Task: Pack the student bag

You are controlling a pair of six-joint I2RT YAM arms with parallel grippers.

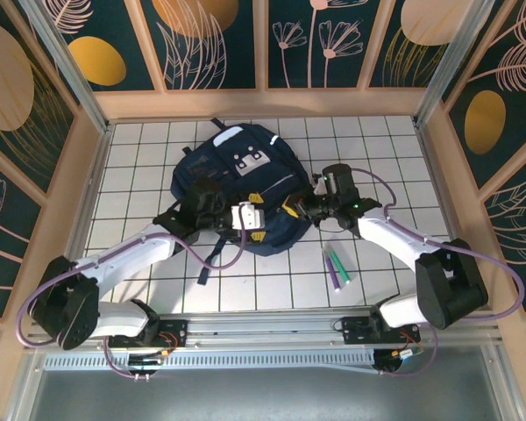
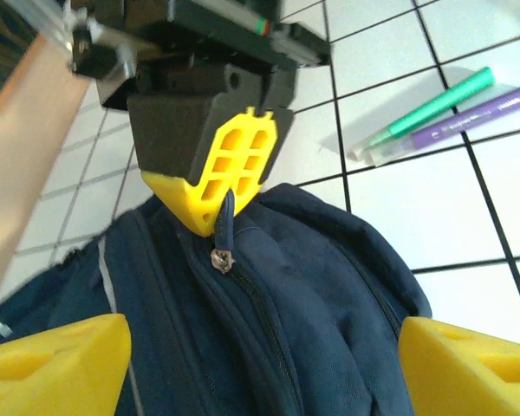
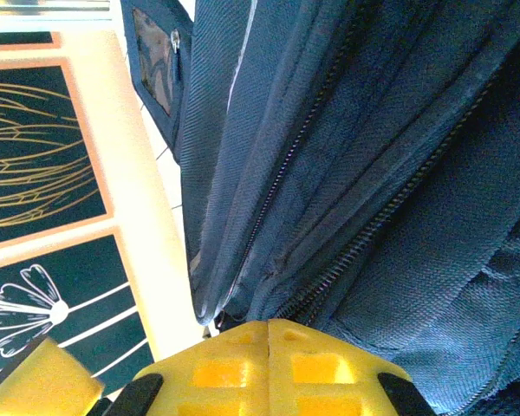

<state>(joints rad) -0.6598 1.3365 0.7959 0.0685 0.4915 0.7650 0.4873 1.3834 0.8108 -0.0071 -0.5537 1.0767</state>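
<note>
The big blue student bag (image 1: 232, 180) lies in the middle of the white bench (image 1: 386, 140), and both arms meet over its near end. The left pincer (image 2: 260, 364) is wide open above the bag and holds nothing, while the right pincer (image 2: 221, 195) is shut tight on the little zip pull (image 2: 226, 218). If the right one tugs now, I think the soft bag may slide along because nothing pins it down, or the thin pull may slip out, and then the green pen (image 2: 433, 102) and purple pen (image 2: 481, 111) beside the bag cannot go in.
</note>
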